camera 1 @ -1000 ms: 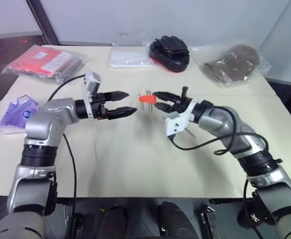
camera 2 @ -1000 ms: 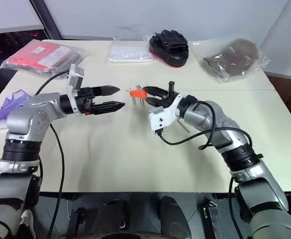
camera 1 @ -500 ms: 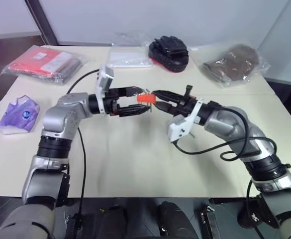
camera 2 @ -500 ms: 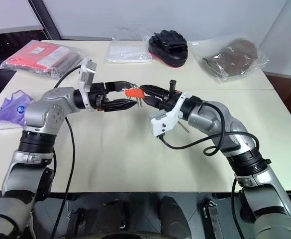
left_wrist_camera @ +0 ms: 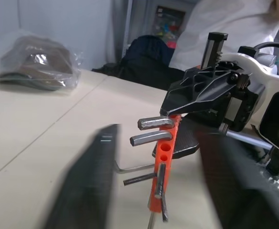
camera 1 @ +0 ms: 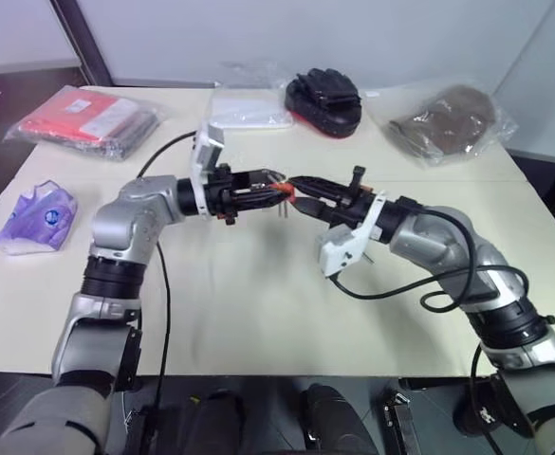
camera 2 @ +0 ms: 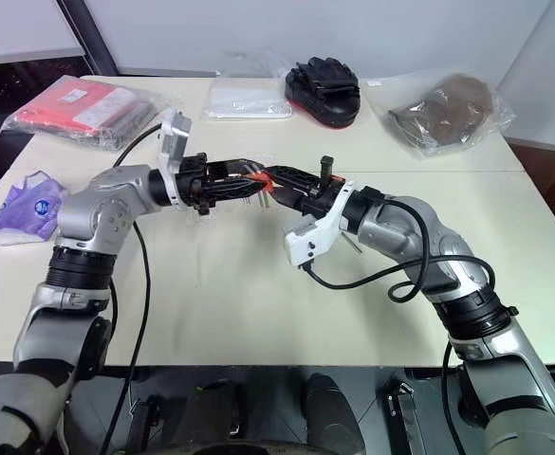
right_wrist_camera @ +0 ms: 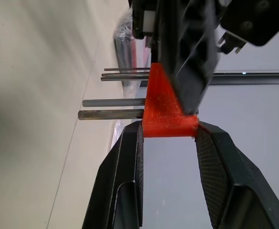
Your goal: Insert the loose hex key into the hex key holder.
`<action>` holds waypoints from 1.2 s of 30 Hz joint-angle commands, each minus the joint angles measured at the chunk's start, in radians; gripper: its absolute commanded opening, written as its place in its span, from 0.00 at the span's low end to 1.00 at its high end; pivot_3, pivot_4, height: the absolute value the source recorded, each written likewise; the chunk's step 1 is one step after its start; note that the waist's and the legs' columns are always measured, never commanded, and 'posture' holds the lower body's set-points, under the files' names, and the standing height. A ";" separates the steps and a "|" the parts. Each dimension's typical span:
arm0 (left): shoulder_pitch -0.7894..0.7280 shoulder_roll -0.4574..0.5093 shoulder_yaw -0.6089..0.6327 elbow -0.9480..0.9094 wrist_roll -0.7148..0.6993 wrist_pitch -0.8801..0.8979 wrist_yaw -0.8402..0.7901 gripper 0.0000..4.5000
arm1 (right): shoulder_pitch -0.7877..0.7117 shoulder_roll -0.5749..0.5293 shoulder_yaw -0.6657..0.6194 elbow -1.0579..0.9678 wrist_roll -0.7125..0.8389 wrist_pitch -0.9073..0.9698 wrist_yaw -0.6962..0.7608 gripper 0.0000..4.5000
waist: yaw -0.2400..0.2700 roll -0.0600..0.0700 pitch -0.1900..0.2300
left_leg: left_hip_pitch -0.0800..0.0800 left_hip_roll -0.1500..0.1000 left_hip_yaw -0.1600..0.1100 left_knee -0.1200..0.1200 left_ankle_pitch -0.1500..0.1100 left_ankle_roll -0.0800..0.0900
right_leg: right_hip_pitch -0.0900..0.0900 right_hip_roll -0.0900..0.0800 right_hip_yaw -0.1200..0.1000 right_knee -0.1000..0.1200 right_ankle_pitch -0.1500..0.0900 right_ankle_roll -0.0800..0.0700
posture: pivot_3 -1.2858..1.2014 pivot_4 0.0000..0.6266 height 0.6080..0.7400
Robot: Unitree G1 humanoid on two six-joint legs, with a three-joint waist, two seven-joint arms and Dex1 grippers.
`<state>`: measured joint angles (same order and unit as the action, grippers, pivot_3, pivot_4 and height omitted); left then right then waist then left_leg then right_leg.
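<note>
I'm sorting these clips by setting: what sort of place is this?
Probably an indoor lab or test room. A plain cream table stands by a blank grey wall, strewn with practice items: a bagged red packet, a black padded mitt and a bagged brown cap.

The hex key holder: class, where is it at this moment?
The hex key holder hangs above the table's middle, clamped in the right tool, with the left tool closing on it.

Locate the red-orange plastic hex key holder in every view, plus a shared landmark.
Left eye view: red-orange plastic hex key holder mid-picture, over the table.
Right eye view: holder just left of centre.
Left wrist view: holder at the right gripper's tips.
Right wrist view: holder between the jaws.
Landmark: the right gripper clamping it.
</note>
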<state>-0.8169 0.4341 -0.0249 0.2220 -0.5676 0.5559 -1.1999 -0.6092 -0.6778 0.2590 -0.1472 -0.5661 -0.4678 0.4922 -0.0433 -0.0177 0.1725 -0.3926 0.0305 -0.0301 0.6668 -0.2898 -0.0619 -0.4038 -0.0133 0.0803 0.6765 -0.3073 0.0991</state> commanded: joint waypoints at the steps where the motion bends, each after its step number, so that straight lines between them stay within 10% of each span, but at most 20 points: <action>1: -0.001 -0.003 -0.003 -0.025 0.009 -0.016 0.001 0.06 | -0.014 -0.007 -0.038 -0.043 0.015 -0.004 -0.002 0.22 | 0.000 0.000 0.000 | 0.000 0.000 0.000 0.000 0.000 0.000 | 0.000 0.000 0.000 0.000 0.000 0.000 | 0.52 0.24 1.00; 14: 0.013 -0.013 -0.022 -0.033 0.030 -0.009 -0.003 0.03 | -0.003 -0.007 -0.060 -0.075 0.042 0.021 0.028 0.22 | 0.000 0.000 0.000 | 0.000 0.000 0.000 0.000 0.000 0.000 | 0.000 0.000 0.000 0.000 0.000 0.000 | 0.52 0.24 1.00; 15: 0.013 -0.014 -0.022 -0.034 0.031 -0.010 -0.003 0.00 | -0.001 -0.008 -0.061 -0.074 0.041 0.024 0.029 0.45 | 0.000 0.000 0.000 | 0.000 0.000 0.000 0.000 0.000 0.000 | 0.000 0.000 0.000 0.000 0.000 0.000 | 0.52 0.24 1.00; 20: 0.016 -0.017 -0.021 -0.038 0.036 -0.018 -0.002 0.00 | 0.004 -0.021 -0.057 -0.072 0.015 0.017 0.032 0.95 | 0.000 0.000 0.000 | 0.000 0.000 0.000 0.000 0.000 0.000 | 0.000 0.000 0.000 0.000 0.000 0.000 | 0.52 0.24 1.00; 24: 0.021 -0.017 -0.016 -0.048 0.042 -0.035 0.012 0.00 | 0.019 -0.027 -0.061 -0.082 0.035 0.039 0.063 0.95 | 0.000 0.000 0.000 | 0.000 0.000 0.000 0.000 0.000 0.000 | 0.000 0.000 0.000 0.000 0.000 0.000 | 0.52 0.24 1.00; 36: 0.049 -0.022 0.021 -0.107 0.074 -0.129 0.127 0.00 | 0.191 0.178 -0.360 -0.400 0.554 1.495 0.261 0.95 | 0.013 0.000 0.000 | 0.001 0.000 -0.002 0.001 0.000 0.000 | 0.001 0.000 0.000 0.004 0.000 0.000 | 0.52 0.24 1.00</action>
<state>-0.7697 0.4093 -0.0173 0.1505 -0.4877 0.4437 -1.0778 -0.4161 -0.5105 -0.0688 -0.4990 -0.0531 0.9028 0.7654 -0.0300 -0.0173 0.1722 -0.3912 0.0309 -0.0324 0.6675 -0.2898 -0.0618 -0.4033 -0.0129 0.0806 0.6800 -0.3075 0.0987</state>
